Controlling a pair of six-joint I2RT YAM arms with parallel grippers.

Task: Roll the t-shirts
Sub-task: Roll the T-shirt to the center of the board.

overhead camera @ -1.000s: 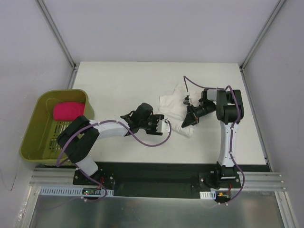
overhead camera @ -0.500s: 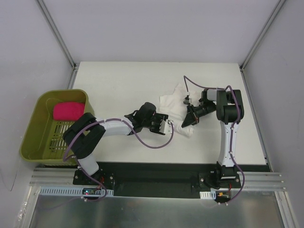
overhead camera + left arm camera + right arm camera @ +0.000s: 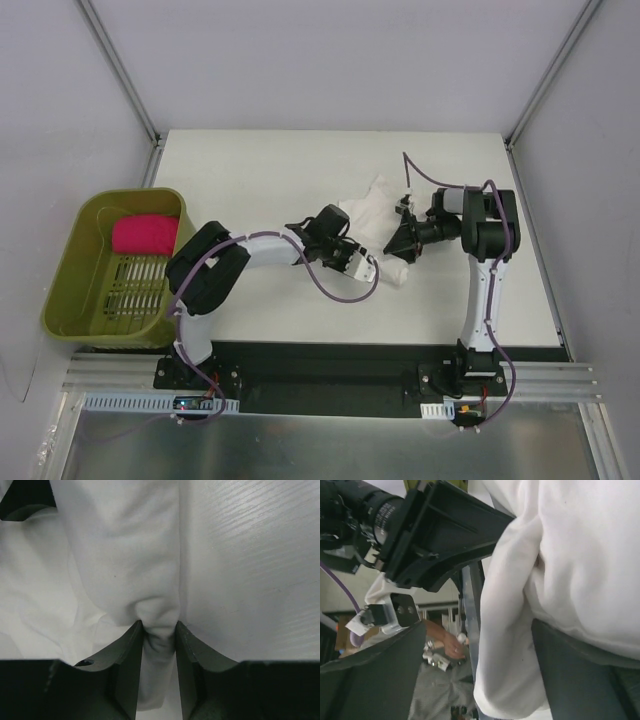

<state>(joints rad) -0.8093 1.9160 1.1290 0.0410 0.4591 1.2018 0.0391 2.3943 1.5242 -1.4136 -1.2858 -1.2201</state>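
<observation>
Pinching a fold of the white shirt (image 3: 120, 555), my left tool (image 3: 159, 626) has the rest bunched just ahead on the table (image 3: 250, 555). My right tool (image 3: 480, 635) stands spread, shirt hanging between its jaws. The pink bundle (image 3: 143, 233) sits well left, in the bin (image 3: 62, 290).

One camera looks straight down; both wrist views crowd the white t-shirt (image 3: 375, 205).

Bright, even light; white t-shirt (image 3: 125, 555) close up soft, perhaps overexposed.
</observation>
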